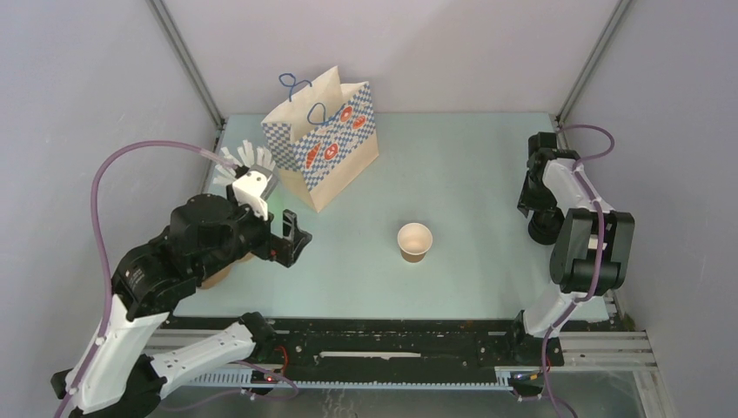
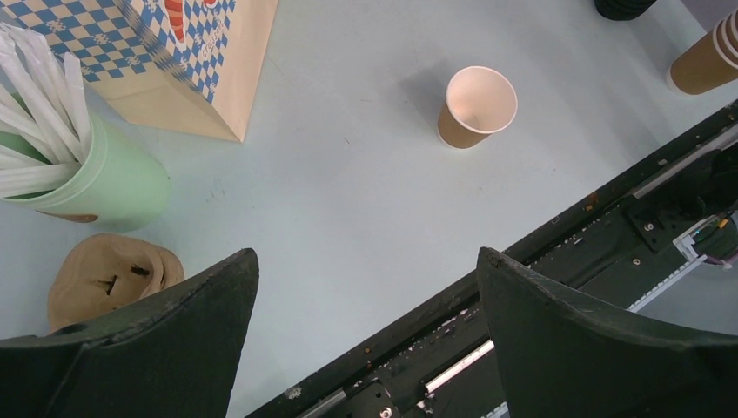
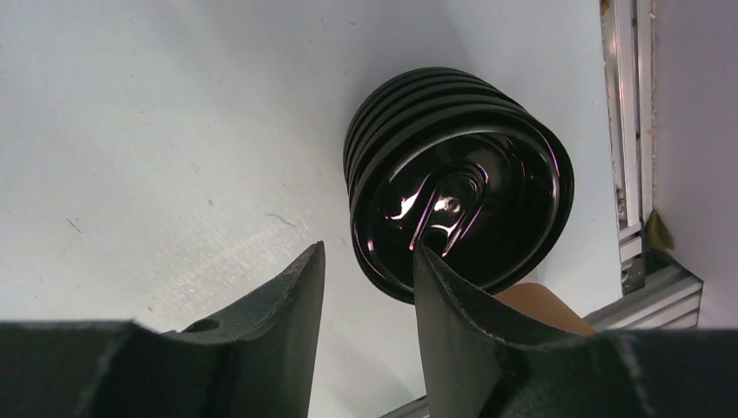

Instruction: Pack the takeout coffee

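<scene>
Pale table (image 1: 470, 174), walled on three sides. Checkered paper bag (image 1: 326, 144) stands upright at 11 o'clock, mouth open, handles up. Green cup (image 2: 113, 178) of white sticks is at 9 o'clock, just beside the bag. A crumpled brown paper thing (image 2: 104, 274) sits at 8 o'clock under the left arm. Stack of black lids (image 3: 461, 174) is at the 3 o'clock edge, with a stack of lidless tan cups (image 2: 707, 61) just beside it.

The coffee cup (image 1: 415, 241) stands upright near table centre, slightly toward 5 o'clock, well apart from the bag. Mouth open, no lid on it yet. Whether it holds liquid I can't tell.

Left gripper (image 2: 365, 261): jaws wide apart, empty, hovering above the table at 8 o'clock. Right gripper (image 3: 367, 252): jaws a narrow gap apart, down at the lid stack with the near rim in line with the gap. Contact not clear, nothing clamped as far as shown.

Handling judgement:
- The cup is thin paper, light, and crushes easily under a hard pinch.
- Without a lid it tips and spills easily.
- The rolled rim is the stiffest part.
- Best hold is across the upper wall just under the rim, with gentle squeeze, kept vertical.
- The lid is stiff, glossy plastic and likely slippery, so grip its rim.
- The lid probably goes on before bagging.
</scene>
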Available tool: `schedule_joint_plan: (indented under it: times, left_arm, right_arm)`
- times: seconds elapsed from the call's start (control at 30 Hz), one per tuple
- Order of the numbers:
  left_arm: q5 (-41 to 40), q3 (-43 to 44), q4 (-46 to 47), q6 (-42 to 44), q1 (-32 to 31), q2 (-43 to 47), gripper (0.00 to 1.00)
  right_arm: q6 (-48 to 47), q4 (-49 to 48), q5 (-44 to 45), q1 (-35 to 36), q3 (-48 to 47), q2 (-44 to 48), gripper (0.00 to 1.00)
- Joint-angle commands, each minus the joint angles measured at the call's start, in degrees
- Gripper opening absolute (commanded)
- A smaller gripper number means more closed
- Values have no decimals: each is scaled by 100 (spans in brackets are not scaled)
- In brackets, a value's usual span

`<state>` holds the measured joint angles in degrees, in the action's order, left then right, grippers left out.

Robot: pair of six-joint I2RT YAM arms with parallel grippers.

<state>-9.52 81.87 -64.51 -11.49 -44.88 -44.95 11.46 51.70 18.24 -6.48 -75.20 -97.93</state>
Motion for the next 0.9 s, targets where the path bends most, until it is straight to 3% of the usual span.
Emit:
schedule_joint_plan:
  times: [0.0, 0.87]
  left_arm:
    - [-91, 235, 22, 155, -56, -73, 100]
    - [-203, 461, -112, 186, -73, -197, 100]
  right_arm:
    - [-229, -265, -76, -70, -191, -79, 49]
    - [-525, -303, 22, -143, -188, 237, 18]
